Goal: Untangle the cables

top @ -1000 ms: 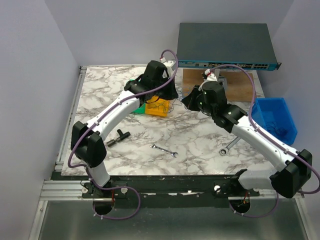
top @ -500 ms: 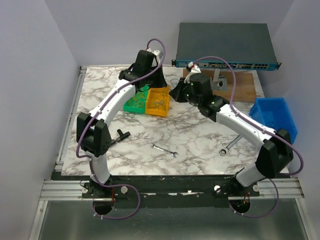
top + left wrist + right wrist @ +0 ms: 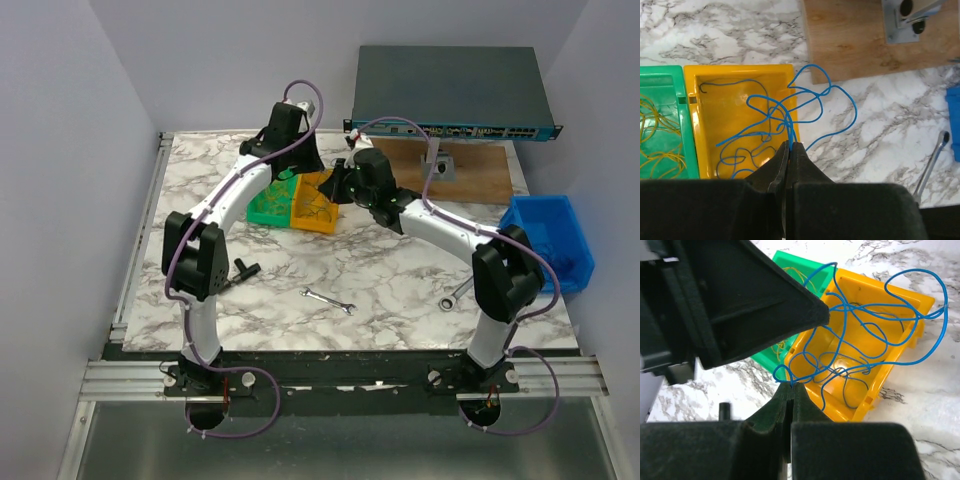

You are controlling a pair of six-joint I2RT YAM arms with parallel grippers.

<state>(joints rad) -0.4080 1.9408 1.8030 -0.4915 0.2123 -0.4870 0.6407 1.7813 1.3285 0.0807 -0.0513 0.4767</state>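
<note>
From the left wrist, the green bin [image 3: 660, 75] is running off the frame at 9 o'clock. The blue bin [image 3: 954, 125] is doing the same at 3 o'clock (only a sliver). The left gripper [image 3: 790, 145] is covering the near wall of the yellow bin [image 3: 740, 71]. From the right wrist, that gripper's black body is blocking most of the green bin at 11 o'clock. Overhead, the blue wire [image 3: 788, 131] is showing too thin to trace.

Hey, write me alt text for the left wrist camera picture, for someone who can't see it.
The left gripper, shut, pinches a tangled blue cable whose loops spread across a yellow bin and out over the marble table. A green bin beside it holds thin yellow cables; a wooden board lies beyond.
</note>
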